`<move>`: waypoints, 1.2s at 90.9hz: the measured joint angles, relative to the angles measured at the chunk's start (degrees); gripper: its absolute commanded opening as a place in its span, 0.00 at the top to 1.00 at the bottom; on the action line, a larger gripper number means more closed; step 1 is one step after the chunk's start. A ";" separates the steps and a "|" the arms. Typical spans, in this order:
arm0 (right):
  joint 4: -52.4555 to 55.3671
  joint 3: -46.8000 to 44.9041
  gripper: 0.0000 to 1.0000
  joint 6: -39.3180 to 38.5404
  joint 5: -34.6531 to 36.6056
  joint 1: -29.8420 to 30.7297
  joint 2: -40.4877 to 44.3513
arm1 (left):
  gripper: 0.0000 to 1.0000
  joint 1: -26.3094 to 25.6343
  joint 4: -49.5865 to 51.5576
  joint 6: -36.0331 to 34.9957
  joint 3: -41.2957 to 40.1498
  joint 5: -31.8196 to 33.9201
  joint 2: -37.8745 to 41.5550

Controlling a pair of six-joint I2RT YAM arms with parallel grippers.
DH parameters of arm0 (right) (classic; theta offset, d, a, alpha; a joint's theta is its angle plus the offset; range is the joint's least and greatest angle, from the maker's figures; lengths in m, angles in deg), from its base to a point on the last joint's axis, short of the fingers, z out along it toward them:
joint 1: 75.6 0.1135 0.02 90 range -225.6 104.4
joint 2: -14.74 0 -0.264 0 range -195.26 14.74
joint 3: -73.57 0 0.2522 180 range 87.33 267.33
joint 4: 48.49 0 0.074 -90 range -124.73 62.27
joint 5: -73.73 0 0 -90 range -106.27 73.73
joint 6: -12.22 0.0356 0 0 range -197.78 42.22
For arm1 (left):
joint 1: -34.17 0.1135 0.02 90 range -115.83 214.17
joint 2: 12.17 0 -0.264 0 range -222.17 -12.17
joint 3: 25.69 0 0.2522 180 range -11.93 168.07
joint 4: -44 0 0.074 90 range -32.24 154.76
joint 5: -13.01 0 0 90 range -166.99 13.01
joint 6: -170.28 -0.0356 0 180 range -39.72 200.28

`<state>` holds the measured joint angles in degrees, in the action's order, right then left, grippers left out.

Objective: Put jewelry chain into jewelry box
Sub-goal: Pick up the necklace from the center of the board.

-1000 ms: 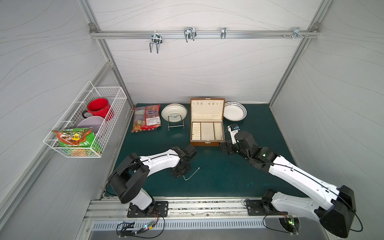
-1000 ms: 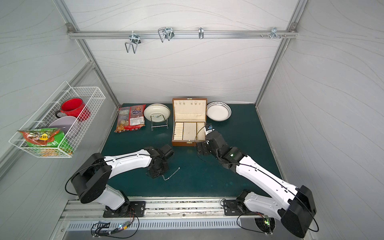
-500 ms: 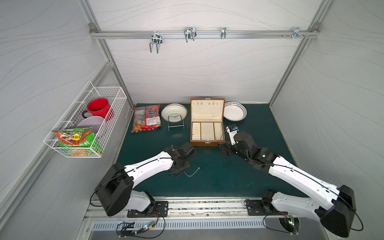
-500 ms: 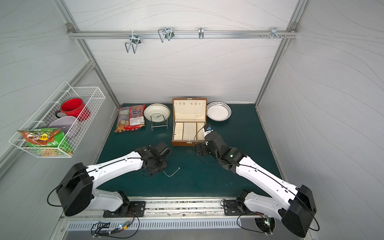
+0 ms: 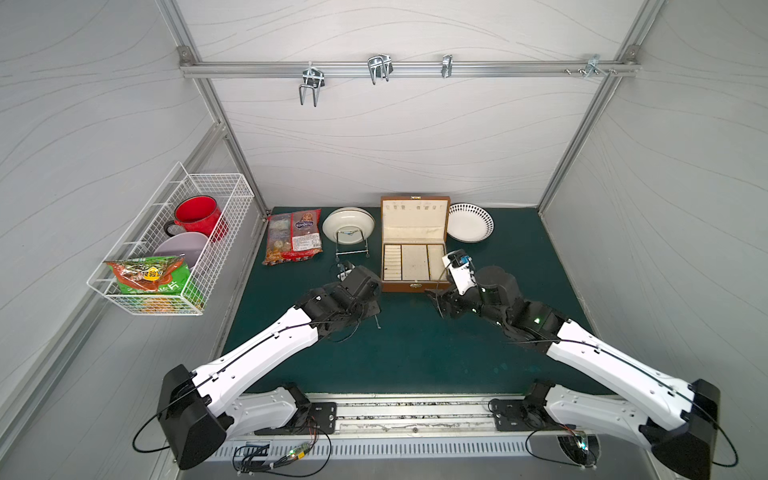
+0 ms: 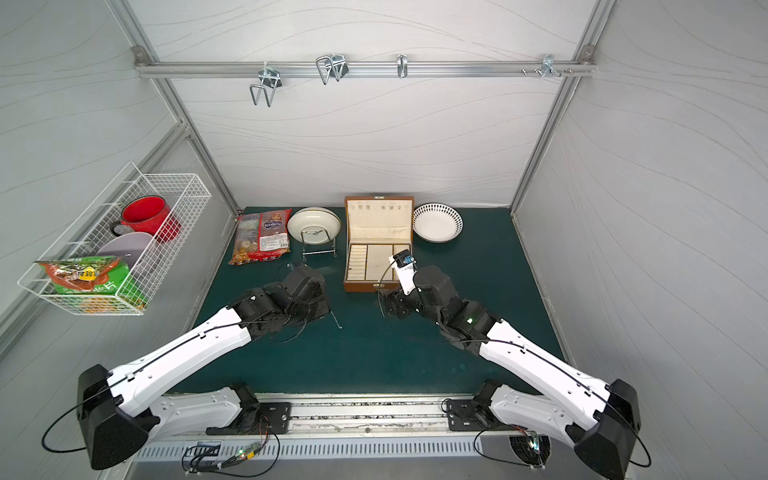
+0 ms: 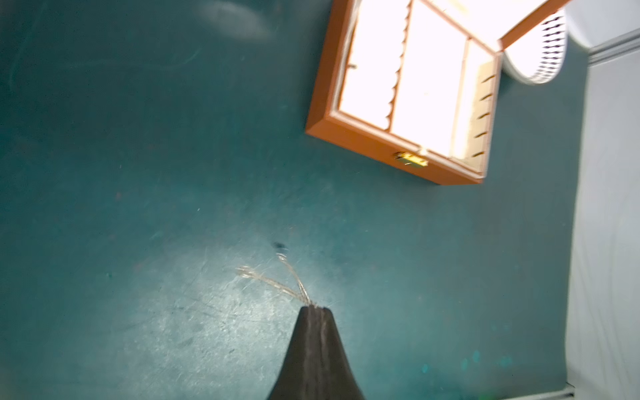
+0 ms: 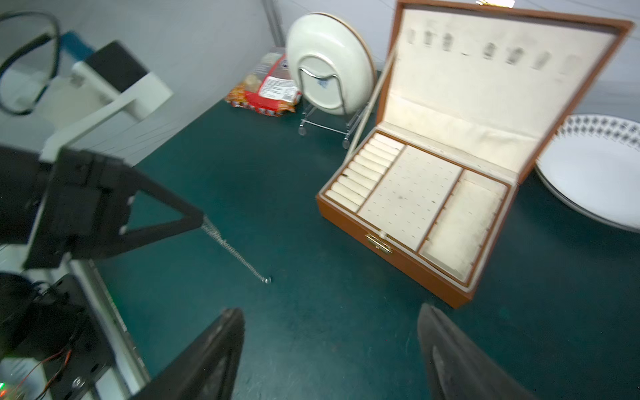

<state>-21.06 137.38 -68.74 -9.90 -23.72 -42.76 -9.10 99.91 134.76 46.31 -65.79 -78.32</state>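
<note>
Jewelry chain (image 8: 232, 251): thin silver links, pinched at one end in the left pincer (image 8: 199, 220), which is clenched tight on it. The rest slants down from the tip toward the green worktop (image 5: 415, 353). Whether the free end touches the surface cannot be told. In both top views the jewelry chain (image 5: 376, 322) (image 6: 336, 321) shows as a short pale line in front of the box's left front corner, outside the box. In the left wrist view it is blurred.

Left pincer (image 5: 370, 311) (image 7: 313, 308): jaws pressed together, chain coming out at the very tip, held above the worktop, short of the box.

Right pincer (image 8: 329, 311) (image 5: 436, 303): released, its dark fingers (image 8: 221, 346) standing wide apart, nothing between them and touching nothing. It hovers low, just before the box's right front corner.

Jewelry box (image 5: 415, 286) (image 8: 398, 263): brown case, lid upright, brass clasp on the front wall. Cream lining, with ring rolls on the left, a dotted panel in the middle and a narrow compartment on the right. No chain in any of them.

Back row, left to right:
- snack packet (image 5: 293, 241), lying flat
- cream plate (image 5: 348, 222), propped on a wire stand (image 5: 351, 249)
- the box
- dotted-rim plate (image 5: 469, 224), just beside the lid

Left wall: wire basket (image 5: 216, 257) holding a red mug (image 5: 195, 214), among other things.
</note>
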 measured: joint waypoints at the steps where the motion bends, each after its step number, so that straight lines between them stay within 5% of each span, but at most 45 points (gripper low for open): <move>1: -0.11 0.04 0.25 -0.31 -0.39 0.13 -0.04 | 1.00 0.00 0.07 -0.33 0.46 -0.04 0.02; 26: -2.03 3.48 0.44 -3.39 -9.86 3.80 -5.44 | 1.00 -0.02 3.19 -5.03 7.65 -0.02 1.53; 54: -6.93 5.27 0.55 -4.37 -11.54 6.38 -12.22 | 1.00 -0.02 7.54 -7.04 14.25 -0.07 3.52; 109: -11.74 9.03 0.58 -4.63 -11.56 6.49 -17.97 | 1.00 -0.02 9.49 -8.00 18.93 -0.68 4.17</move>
<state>-32.80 146.40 -73.38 -21.46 -17.23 -60.72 -9.12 109.39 126.76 65.24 -66.46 -74.14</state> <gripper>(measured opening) 0.424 0.042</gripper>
